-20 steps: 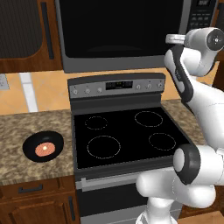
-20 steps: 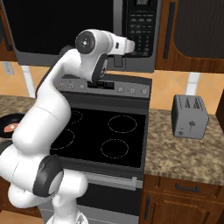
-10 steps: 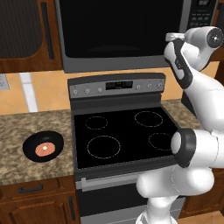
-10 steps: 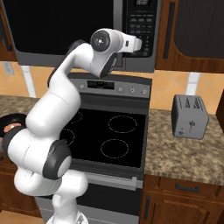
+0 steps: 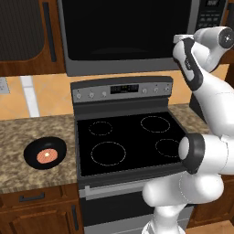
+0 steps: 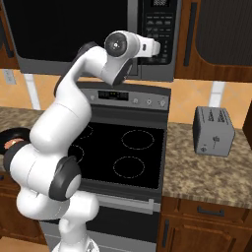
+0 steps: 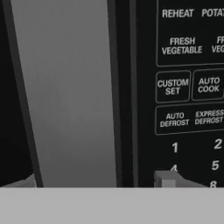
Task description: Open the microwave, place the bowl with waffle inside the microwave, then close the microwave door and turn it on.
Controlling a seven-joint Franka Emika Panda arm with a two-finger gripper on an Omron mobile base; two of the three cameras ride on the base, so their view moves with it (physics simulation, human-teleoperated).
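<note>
The microwave (image 5: 128, 36) hangs above the stove with its dark glass microwave door (image 6: 69, 24) closed. My gripper (image 7: 94, 180) is up against the front, open, with its fingertips (image 7: 168, 179) either side of the vertical grey handle (image 7: 70, 96). The black keypad (image 7: 188, 87) lies just right of the handle. My gripper (image 6: 155, 47) sits at keypad height in the right base view. On the left counter the black bowl (image 5: 45, 152) holds the orange-pink waffle (image 5: 46, 156). From the right base camera the arm partly hides the bowl (image 6: 12, 138).
A black glass cooktop (image 5: 128, 141) with a grey control panel (image 5: 121, 89) lies under the microwave. A small grey toaster (image 6: 212, 131) stands on the right counter. Dark wooden cabinets (image 6: 216, 34) flank the microwave.
The arm has risen slightly, bringing the hand from the microwave's lower front to its handle. The bowl has not moved.
</note>
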